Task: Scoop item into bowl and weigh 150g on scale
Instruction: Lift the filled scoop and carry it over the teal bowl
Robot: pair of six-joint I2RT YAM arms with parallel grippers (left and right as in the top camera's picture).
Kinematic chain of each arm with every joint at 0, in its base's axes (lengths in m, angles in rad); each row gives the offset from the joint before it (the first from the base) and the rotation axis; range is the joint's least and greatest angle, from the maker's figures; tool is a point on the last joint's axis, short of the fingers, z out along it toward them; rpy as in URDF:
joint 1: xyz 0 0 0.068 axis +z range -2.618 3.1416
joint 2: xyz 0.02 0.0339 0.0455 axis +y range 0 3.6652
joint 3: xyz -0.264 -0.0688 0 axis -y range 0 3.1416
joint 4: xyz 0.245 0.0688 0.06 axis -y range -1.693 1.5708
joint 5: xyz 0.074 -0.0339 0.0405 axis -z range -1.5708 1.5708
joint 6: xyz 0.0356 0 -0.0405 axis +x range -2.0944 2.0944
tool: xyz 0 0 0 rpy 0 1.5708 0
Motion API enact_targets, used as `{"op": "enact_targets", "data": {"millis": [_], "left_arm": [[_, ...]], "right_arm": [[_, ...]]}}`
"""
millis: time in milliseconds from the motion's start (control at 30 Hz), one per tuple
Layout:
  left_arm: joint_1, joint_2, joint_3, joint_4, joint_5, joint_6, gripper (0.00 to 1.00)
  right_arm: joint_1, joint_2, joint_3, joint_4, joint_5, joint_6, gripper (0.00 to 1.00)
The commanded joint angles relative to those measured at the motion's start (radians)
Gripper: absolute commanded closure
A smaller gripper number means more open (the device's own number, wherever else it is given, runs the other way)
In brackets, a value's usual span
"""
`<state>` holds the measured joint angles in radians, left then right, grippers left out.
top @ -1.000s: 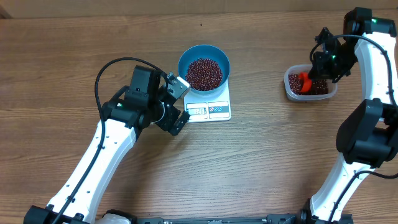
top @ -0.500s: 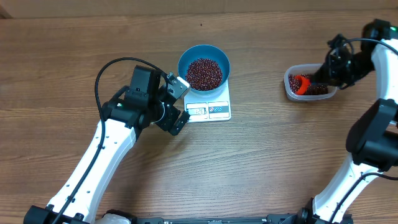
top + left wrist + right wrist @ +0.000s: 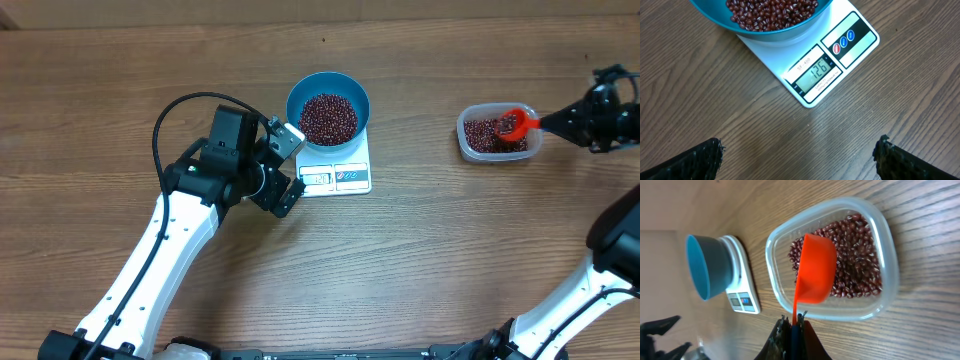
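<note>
The small dark red-brown beans [image 3: 328, 118] lie heaped in the round bright blue plastic bowl [image 3: 292, 102], which stands on the flat white kitchen scale [image 3: 358, 158]. Its display [image 3: 816, 71] reads 126, so I judge that some more is needed. The right end effector [image 3: 795, 324] is pinched on the handle of the orange plastic scoop [image 3: 514, 123], over the clear plastic tub [image 3: 463, 140]. The left end effector [image 3: 288, 165] stands wide and empty beside the scale. Compared with one second ago, the right arm has drawn outward to the right and the scoop now seems loaded. The left arm, bowl and scale are unchanged.
</note>
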<state>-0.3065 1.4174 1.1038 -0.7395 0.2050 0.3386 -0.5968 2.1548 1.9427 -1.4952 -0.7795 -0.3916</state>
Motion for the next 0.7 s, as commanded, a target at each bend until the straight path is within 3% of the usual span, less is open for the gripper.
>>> {"op": "enact_targets", "data": {"millis": [0, 167, 333, 667], "left_arm": [[0.005, -0.021, -0.003, 0.002, 0.004, -0.010, 0.00], [0.005, -0.021, -0.003, 0.002, 0.004, -0.010, 0.00], [0.005, -0.021, -0.003, 0.002, 0.004, -0.010, 0.00], [0.005, -0.021, -0.003, 0.002, 0.004, -0.010, 0.00]], "right_arm": [[-0.029, 0.013, -0.003, -0.053, -0.129, -0.144, 0.96], [-0.040, 0.013, -0.003, -0.127, -0.136, -0.217, 0.96], [-0.039, 0.013, -0.003, -0.155, -0.293, -0.246, 0.96], [-0.018, 0.013, -0.003, -0.200, -0.394, -0.291, 0.96]]}}
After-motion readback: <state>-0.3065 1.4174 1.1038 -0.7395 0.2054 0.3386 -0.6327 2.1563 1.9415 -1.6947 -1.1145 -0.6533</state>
